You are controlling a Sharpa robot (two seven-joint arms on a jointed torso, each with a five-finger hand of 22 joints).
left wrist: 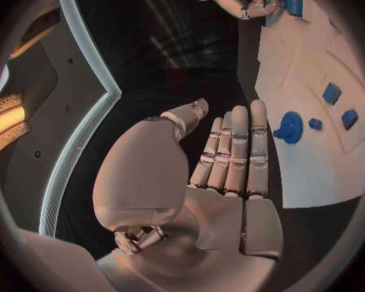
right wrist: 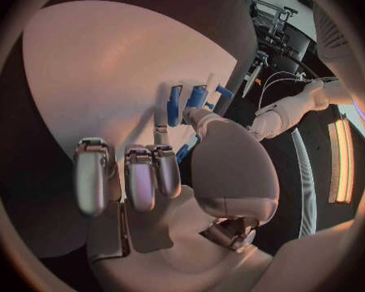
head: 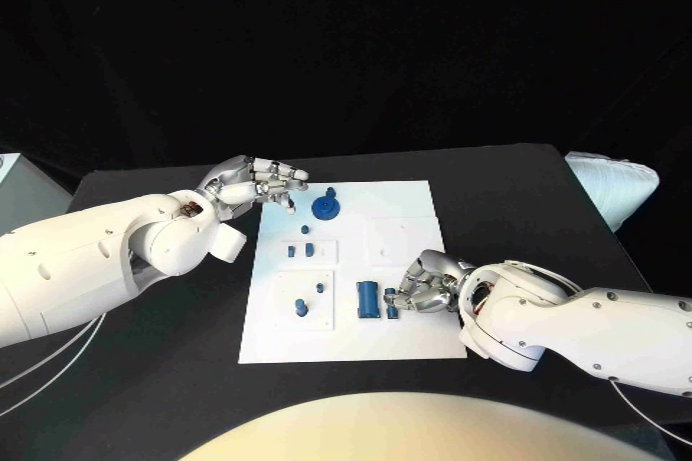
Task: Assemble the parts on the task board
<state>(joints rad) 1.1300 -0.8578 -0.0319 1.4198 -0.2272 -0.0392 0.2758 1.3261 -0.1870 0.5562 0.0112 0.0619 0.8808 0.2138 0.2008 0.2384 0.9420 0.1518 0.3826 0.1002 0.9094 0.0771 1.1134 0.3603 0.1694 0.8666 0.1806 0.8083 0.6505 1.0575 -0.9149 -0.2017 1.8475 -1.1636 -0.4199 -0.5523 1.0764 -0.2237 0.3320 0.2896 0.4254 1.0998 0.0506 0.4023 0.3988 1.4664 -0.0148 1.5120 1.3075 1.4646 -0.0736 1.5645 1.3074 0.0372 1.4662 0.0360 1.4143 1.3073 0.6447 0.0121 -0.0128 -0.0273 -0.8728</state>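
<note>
The white task board [head: 411,326] lies mid-table. A blue gear [head: 326,207] stands near its far left corner, with small blue parts [head: 302,249] and a blue peg [head: 302,306] below it. My left hand [head: 260,186] hovers at that corner beside the gear [left wrist: 289,126], fingers partly curled, holding nothing. A blue block [head: 369,299] stands near the board's middle. My right hand [head: 430,281] is curled just right of the block and pinches a small blue part [head: 392,302] between thumb and a finger. The right wrist view shows the block [right wrist: 176,104] past the thumb.
A white padded object [head: 613,186] sits at the table's right edge. A pale item [head: 7,171] lies at the far left. Bare black table [head: 144,371] surrounds the board on the left and front.
</note>
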